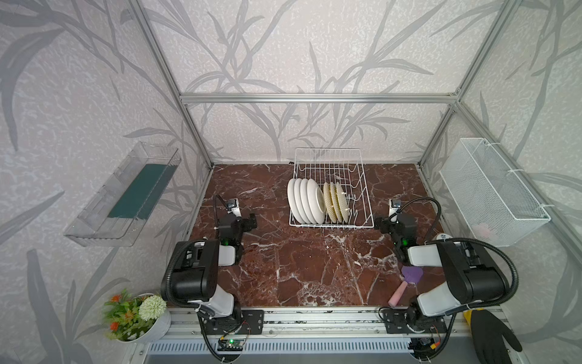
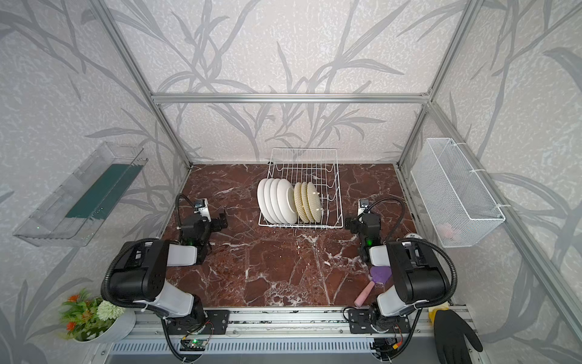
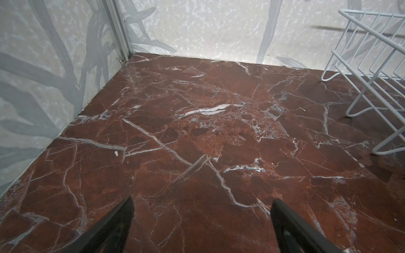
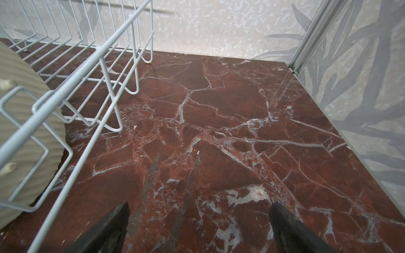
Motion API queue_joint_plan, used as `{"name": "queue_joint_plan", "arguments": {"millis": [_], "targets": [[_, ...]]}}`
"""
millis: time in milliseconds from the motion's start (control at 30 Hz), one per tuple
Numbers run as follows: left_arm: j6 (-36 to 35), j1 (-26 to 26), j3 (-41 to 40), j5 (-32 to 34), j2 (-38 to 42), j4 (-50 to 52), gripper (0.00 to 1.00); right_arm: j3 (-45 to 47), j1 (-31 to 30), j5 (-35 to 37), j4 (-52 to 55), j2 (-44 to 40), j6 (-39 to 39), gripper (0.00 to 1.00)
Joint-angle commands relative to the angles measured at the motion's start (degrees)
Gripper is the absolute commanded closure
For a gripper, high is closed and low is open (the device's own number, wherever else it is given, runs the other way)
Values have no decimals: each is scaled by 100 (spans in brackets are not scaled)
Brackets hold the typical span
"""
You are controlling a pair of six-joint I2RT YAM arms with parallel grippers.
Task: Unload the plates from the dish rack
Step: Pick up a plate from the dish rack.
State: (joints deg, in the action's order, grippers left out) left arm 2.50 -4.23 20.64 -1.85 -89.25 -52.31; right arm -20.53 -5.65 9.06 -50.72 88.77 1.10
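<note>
Plates (image 1: 307, 201) upright in rack (image 1: 330, 157): likely brittle, slick; pinch top rim. Left hand (image 3: 202, 199), right hand (image 4: 199, 203) wide, empty.

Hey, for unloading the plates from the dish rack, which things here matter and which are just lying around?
For the job:
white plates
yellow plates
dish rack

Just lying about:
purple utensil with a pink handle
black glove
flower pot
mesh basket
clear tray
</note>
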Motion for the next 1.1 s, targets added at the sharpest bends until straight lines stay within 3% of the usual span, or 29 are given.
{"name": "queue_joint_plan", "arguments": {"millis": [0,1067], "targets": [[-136,-3,107,-241,18,-23,1,-104,-15,97,-28,-71,6,1],[-136,-7,88,-215,-41,-197,1,-113,-17,96,-18,-71,15,1]]}}
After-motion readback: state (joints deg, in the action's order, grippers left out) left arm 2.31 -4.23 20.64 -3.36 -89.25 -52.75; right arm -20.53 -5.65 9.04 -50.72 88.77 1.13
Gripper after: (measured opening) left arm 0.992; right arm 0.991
